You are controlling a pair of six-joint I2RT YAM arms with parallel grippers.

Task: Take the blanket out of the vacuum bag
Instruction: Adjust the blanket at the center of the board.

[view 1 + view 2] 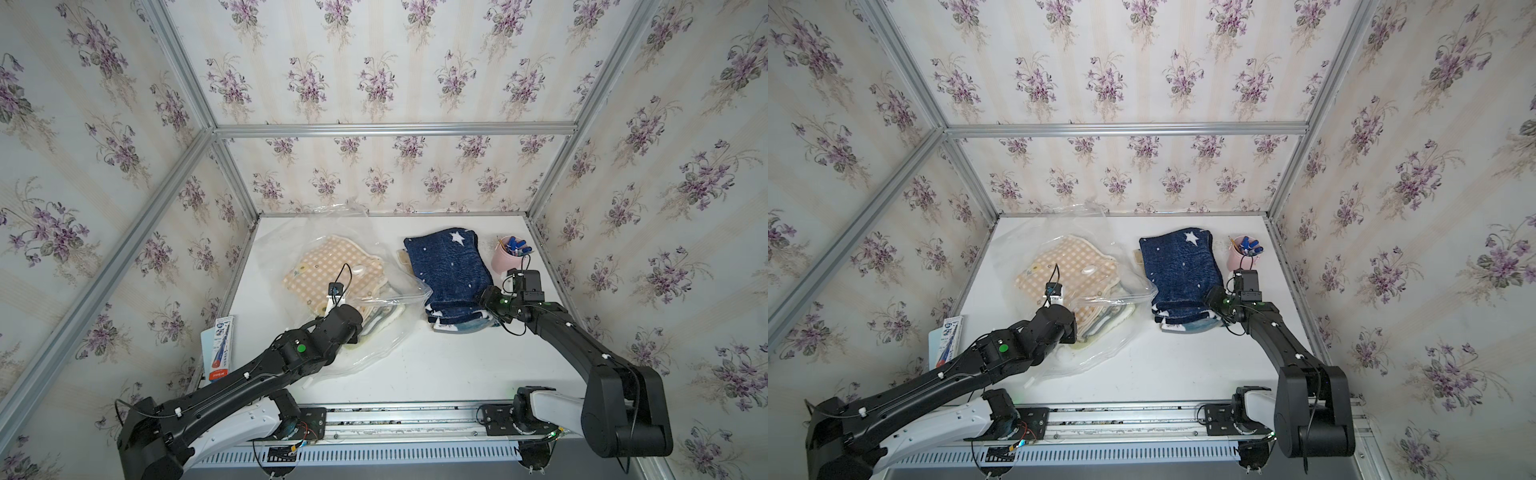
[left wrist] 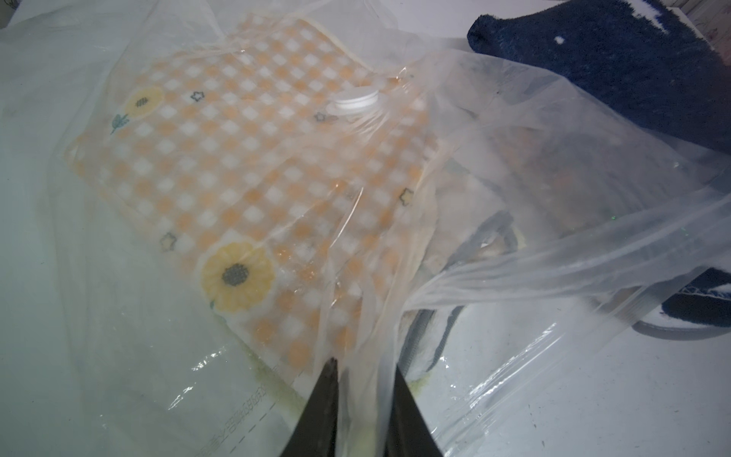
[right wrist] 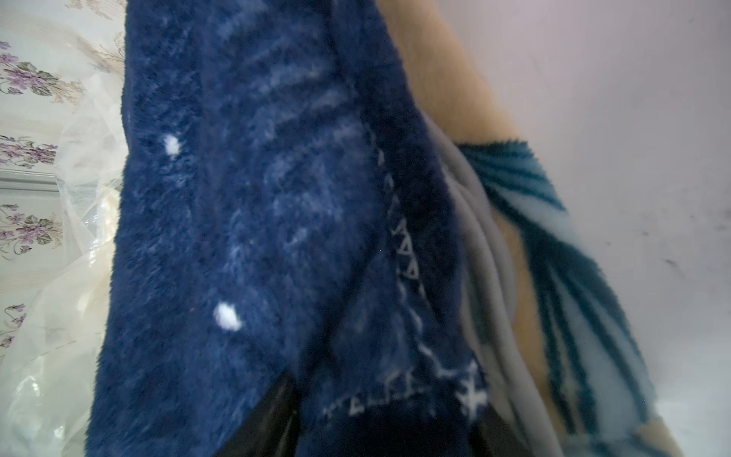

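Vacuum bag (image 1: pixel 274 249) is lying left of centre, holding the checked blanket (image 1: pixel 320 270); navy blanket (image 1: pixel 449 270) is sitting right, outside. Why?
— Left gripper (image 2: pixel 364 368) is clenching the bag's near film, probably anchoring it; right gripper (image 3: pixel 387 407) is straddling the navy blanket's edge, grip unclear.

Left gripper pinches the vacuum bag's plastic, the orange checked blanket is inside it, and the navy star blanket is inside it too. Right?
No: the navy star blanket lies outside the vacuum bag, beside it, as both top views show. The rest holds.
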